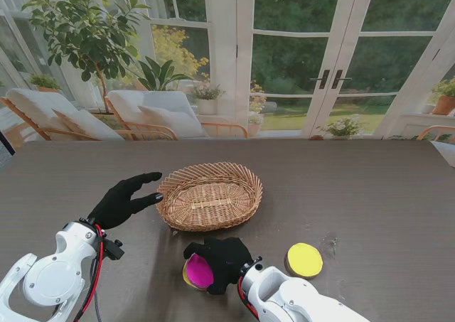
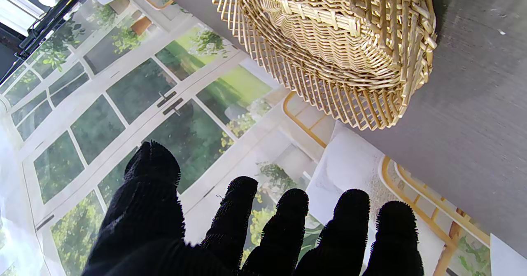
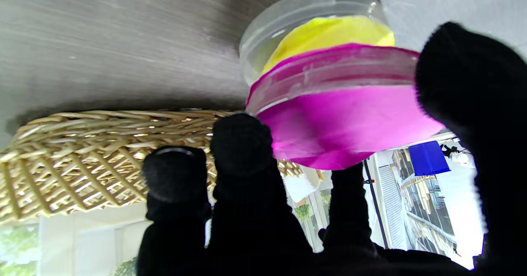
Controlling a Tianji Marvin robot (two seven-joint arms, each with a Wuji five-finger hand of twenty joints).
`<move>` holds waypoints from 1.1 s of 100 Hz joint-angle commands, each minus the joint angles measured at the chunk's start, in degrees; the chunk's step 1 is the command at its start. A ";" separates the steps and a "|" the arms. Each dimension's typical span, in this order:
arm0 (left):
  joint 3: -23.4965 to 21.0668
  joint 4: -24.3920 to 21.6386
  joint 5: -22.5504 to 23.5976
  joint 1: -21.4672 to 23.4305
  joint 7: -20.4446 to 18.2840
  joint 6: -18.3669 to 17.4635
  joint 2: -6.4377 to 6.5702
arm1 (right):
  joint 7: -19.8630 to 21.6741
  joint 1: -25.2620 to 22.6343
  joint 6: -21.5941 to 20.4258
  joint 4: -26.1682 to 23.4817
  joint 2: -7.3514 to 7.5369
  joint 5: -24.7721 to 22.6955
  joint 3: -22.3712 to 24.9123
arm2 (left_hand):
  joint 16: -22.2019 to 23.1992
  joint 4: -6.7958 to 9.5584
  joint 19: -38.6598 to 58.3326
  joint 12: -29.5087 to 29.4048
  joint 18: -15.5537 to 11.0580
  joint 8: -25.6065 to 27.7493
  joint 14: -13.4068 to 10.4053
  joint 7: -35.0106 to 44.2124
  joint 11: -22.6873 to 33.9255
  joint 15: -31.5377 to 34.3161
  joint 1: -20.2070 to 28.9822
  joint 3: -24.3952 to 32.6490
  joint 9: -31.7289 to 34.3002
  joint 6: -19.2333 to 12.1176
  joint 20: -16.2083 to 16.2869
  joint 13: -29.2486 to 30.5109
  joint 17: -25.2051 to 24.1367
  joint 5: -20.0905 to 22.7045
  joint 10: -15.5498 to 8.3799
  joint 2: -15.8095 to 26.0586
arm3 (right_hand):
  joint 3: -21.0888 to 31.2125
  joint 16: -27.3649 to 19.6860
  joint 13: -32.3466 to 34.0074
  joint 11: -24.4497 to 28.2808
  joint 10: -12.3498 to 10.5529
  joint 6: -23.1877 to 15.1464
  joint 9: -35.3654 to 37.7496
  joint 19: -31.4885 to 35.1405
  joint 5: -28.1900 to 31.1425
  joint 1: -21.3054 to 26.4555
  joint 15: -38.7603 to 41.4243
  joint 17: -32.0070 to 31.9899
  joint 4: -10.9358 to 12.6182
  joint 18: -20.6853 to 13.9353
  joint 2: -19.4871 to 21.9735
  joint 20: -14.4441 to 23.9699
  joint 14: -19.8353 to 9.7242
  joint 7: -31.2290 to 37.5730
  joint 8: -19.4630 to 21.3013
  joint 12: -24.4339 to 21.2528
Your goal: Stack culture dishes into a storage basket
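An oval wicker basket (image 1: 210,194) sits mid-table, with nothing visible inside it. My right hand (image 1: 224,261) is just on my side of the basket, shut on a clear dish with a magenta bottom (image 1: 197,272). In the right wrist view the magenta dish (image 3: 341,115) is pinched between thumb and fingers, tilted over a yellow-bottomed dish (image 3: 313,33) that rests on the table. A second yellow dish (image 1: 304,259) lies on the table to the right. My left hand (image 1: 128,197) hovers open beside the basket's left rim (image 2: 341,41), fingers (image 2: 284,226) spread and holding nothing.
The dark wooden table (image 1: 370,194) stretches far to the right and beyond the basket. Past its far edge are lounge chairs (image 1: 153,112), potted plants and glass doors.
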 commanded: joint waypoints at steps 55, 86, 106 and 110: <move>-0.35 -0.79 -0.44 0.46 -1.26 0.67 -0.22 | -0.87 3.84 3.36 3.53 -1.08 -1.07 -5.37 | 0.40 1.56 -1.66 -0.43 0.57 -0.34 0.67 -0.85 -0.75 -0.71 1.87 -1.23 -0.58 0.10 0.62 -0.15 -0.36 0.04 0.42 3.13 | 4.65 -0.34 -1.54 2.09 -2.85 -0.50 -2.46 2.88 2.58 -0.18 0.28 1.56 2.91 -0.69 4.28 -1.34 0.15 4.69 -0.22 1.74; -0.37 -0.69 -0.49 0.37 -1.65 0.94 -0.15 | -1.39 4.40 5.05 3.51 -1.12 -2.51 -6.36 | 0.41 1.56 -1.67 -0.43 0.55 -0.31 0.62 -0.74 -0.76 -0.70 1.86 -1.24 -0.60 -0.02 0.62 -0.12 -0.40 0.36 0.36 3.18 | 4.55 -0.42 -1.68 2.16 -3.00 -0.30 -2.69 2.78 2.58 -0.52 0.13 1.30 2.91 -0.79 4.33 -1.33 -0.15 4.56 -0.24 1.83; -0.36 -0.71 -0.63 0.32 -2.06 1.13 -0.08 | -1.29 4.68 5.61 3.46 -1.20 -2.56 -6.93 | 0.42 1.57 -1.65 -0.43 0.49 -0.31 0.69 -0.75 -0.76 -0.71 1.89 -1.23 -0.61 -0.03 0.64 -0.15 -0.36 0.30 0.18 3.20 | 4.15 -0.52 -2.35 2.19 -3.16 -0.50 -3.38 2.46 2.78 -0.65 -0.27 0.55 3.01 -0.90 5.35 -1.34 0.29 4.61 -0.23 1.91; -0.38 -0.71 -0.64 0.32 -2.10 1.16 -0.07 | -1.35 4.75 5.81 3.52 -1.23 -2.59 -7.10 | 0.42 1.57 -1.67 -0.44 0.54 -0.33 0.64 -0.80 -0.79 -0.72 1.87 -1.23 -0.70 0.03 0.64 -0.17 -0.41 0.19 0.55 3.27 | 4.12 -0.53 -2.46 2.15 -3.18 -0.40 -3.55 2.46 2.70 -0.72 -0.34 0.53 3.03 -0.88 5.32 -1.32 0.30 4.52 -0.27 1.91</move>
